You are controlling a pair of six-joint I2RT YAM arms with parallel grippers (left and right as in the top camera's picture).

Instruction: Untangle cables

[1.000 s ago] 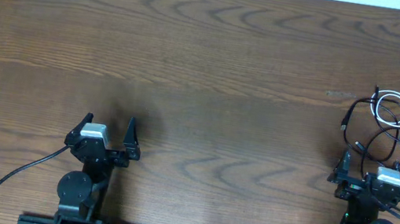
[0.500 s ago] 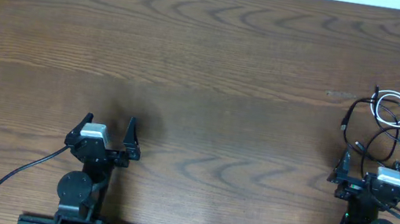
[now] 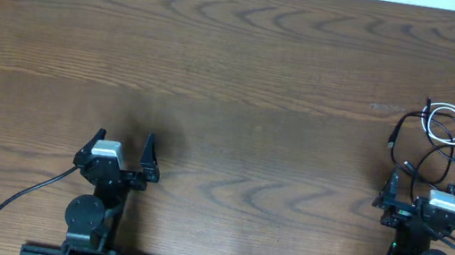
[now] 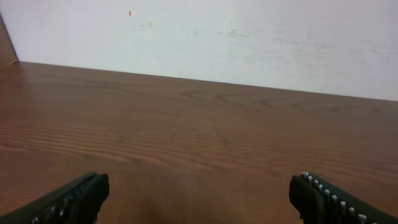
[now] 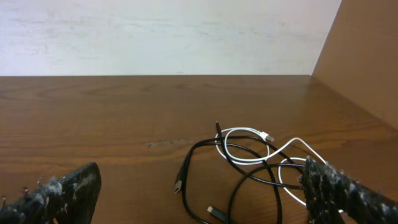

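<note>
The left gripper (image 3: 124, 141) sits near the bench's (image 3: 237, 66) front edge, jaws apart and empty. The cables (image 3: 452, 148) lie tangled by the right edge, just beyond the right gripper (image 3: 424, 189), also spread wide and empty. It is probably best to pinch one free plug end and draw it outward slowly. No readable writing shows.

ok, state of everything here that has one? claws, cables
left claw: open, empty, over bare brown wooden table
right claw: open, gripping nothing, cable pile just ahead of it
thin white cable: looped, tangled with the black ones, lying loose on the table
thin black cables: tangled together, flat on the table, plugs free, not held
</note>
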